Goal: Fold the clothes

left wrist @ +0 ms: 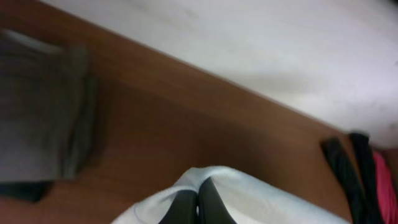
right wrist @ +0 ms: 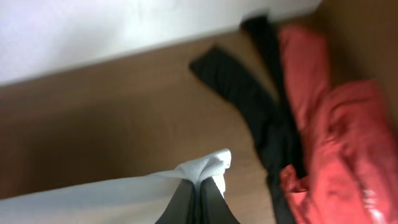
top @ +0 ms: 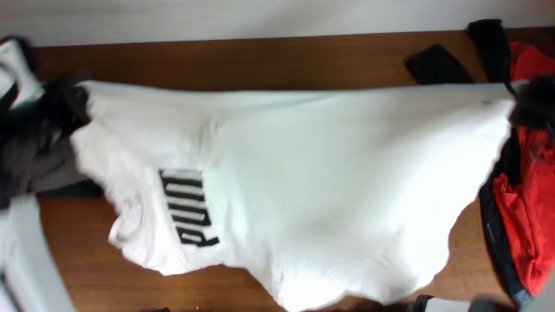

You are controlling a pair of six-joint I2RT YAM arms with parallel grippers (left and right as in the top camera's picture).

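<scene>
While both my tools pinch the far edge of the white T-shirt (top: 347, 191), its length runs across the counter (top: 260, 61) from one grip to the other.
My left tool (left wrist: 199, 204) is clamped on the cloth at the end nearer the black print (top: 191, 208). My right tool (right wrist: 199, 196) is clamped on the opposite end, just beside the orange-red garment (top: 525, 217) and the black garment (top: 438, 62). From the held edge the shirt spreads back toward me. I judge the fold turns on this: the long axis joins my grips and neither arm is nearer, so both should carry that edge together.
</scene>
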